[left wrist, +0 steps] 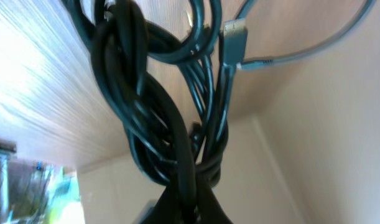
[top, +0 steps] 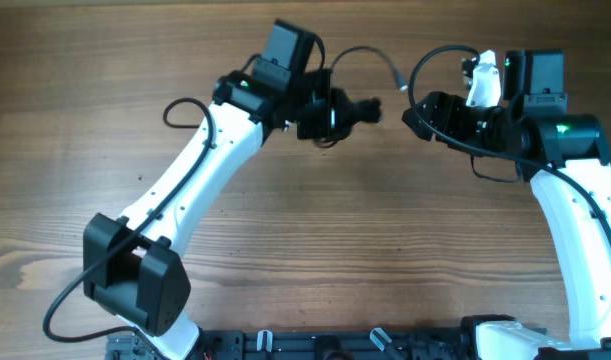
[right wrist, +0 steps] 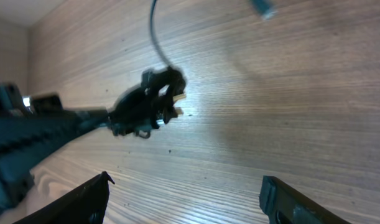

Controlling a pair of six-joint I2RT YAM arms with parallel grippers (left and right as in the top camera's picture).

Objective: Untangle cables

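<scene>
The cables (top: 363,108) form a small knotted black bundle held high above the wooden table, with my left gripper (top: 343,112) shut on it. One thin strand (top: 360,50) arcs up and right to a plug end (top: 399,84). In the left wrist view the tangled cables (left wrist: 158,124) fill the middle, pinched between the left gripper (left wrist: 190,208), and a metal plug (left wrist: 233,28) hangs among them. My right gripper (top: 407,118) stands open a little right of the bundle. In the right wrist view the right gripper (right wrist: 185,180) has nothing between its fingers, and the bundle (right wrist: 153,99) lies ahead of it.
The wooden table (top: 365,230) spreads under both arms. Thicker black wires (top: 180,105) (top: 435,58) run along the left arm and the right arm. A black fixture (top: 335,345) lines the front edge between the arm bases.
</scene>
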